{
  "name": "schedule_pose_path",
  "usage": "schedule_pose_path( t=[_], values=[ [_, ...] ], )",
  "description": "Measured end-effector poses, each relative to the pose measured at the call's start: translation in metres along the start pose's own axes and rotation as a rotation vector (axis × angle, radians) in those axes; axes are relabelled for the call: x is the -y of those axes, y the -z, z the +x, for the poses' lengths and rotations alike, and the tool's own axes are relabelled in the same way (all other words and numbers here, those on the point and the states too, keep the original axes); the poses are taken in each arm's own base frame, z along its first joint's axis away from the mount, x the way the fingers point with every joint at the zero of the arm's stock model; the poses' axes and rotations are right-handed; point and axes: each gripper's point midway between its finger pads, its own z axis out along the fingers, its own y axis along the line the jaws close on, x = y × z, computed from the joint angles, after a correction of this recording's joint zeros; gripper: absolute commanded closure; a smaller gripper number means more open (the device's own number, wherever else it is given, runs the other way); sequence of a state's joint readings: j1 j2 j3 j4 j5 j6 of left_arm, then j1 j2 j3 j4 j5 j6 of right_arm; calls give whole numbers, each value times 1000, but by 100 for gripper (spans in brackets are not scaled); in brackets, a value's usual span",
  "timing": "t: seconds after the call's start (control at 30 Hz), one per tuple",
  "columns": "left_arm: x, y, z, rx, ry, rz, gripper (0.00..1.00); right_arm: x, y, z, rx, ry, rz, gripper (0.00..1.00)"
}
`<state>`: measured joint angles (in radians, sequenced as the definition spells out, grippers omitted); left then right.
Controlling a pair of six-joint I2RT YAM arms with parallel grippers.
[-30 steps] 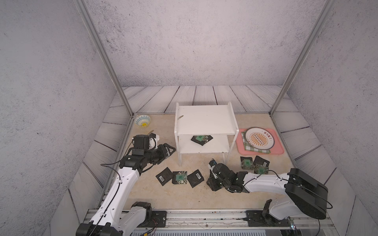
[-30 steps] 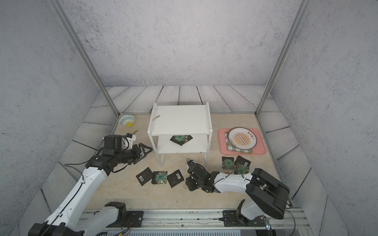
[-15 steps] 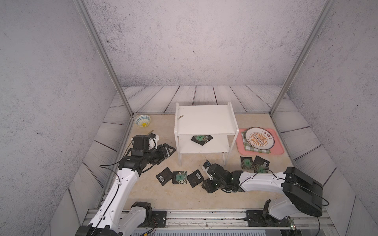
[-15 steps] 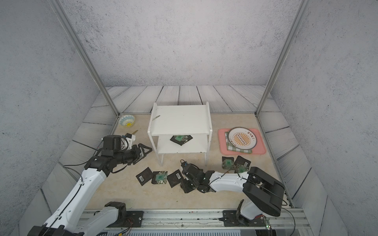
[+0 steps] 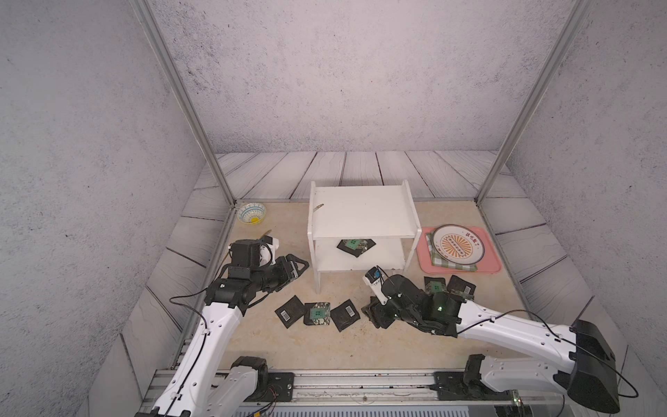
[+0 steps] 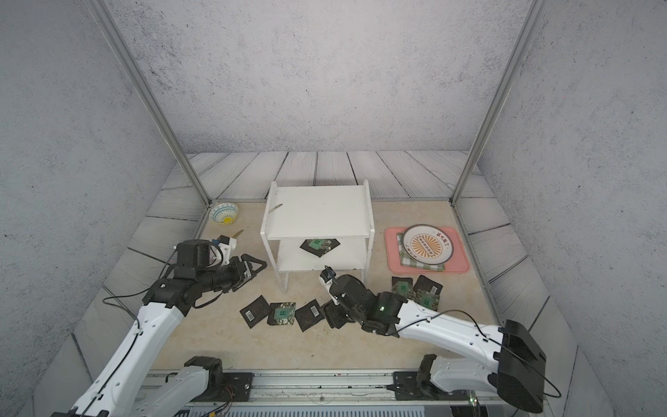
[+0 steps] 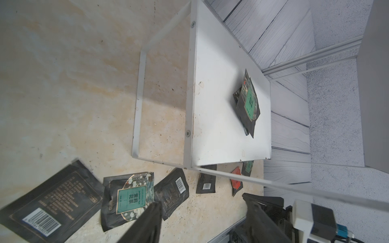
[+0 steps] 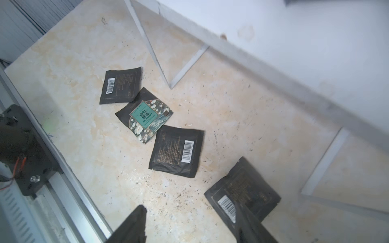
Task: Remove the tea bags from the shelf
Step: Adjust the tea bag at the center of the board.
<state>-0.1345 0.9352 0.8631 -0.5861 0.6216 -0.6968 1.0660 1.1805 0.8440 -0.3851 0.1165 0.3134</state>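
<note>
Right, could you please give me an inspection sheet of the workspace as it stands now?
Surface: beige tabletop, speckled with dirt.
Job's things: tea bags on the lower board of the shelf; loose tea bags on the tabletop.
Clutter: bowl; pink tray holding checked cloth and plate.
Grippers: left gripper open, empty; right gripper open beside a barcoded tea bag.
Cables: black cables along both arms.
Surroundings: grey walls, metal posts.

Tea bags point(image 5: 355, 246) on the lower board of the shelf point(image 5: 361, 213), half hidden under its top board.
</note>
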Motion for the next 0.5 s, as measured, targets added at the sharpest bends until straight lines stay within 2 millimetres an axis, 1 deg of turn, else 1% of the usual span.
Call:
schedule_pose_path(
  t=[0.03, 0.07, 0.1, 0.17, 0.2, 0.3, 0.37, 0.5],
  values=[
    [0, 0, 0, -1, 1, -1, 33, 1, 2, -5, 11, 33, 9, 20],
    [0, 0, 1, -2, 2, -2, 33, 2, 4, -8, 20, 61, 14, 18],
    [-1, 0, 1, -4, 3, -3, 33, 3, 5, -12, 30, 108, 24, 12],
    [0, 1, 1, -5, 4, -4, 33, 5, 6, -16, 45, 177, 42, 10],
    [0, 1, 1, -4, 3, -4, 33, 6, 6, -19, 55, 220, 51, 7],
    [2, 2, 0, -1, 1, -2, 33, 6, 6, -31, 106, 337, 65, 6],
    [2, 2, -1, 0, 0, -1, 33, 3, 4, -38, 154, 413, 68, 2],
    [2, 2, -1, -1, 1, -2, 33, 2, 0, -49, 217, 558, 85, 1]
  ],
)
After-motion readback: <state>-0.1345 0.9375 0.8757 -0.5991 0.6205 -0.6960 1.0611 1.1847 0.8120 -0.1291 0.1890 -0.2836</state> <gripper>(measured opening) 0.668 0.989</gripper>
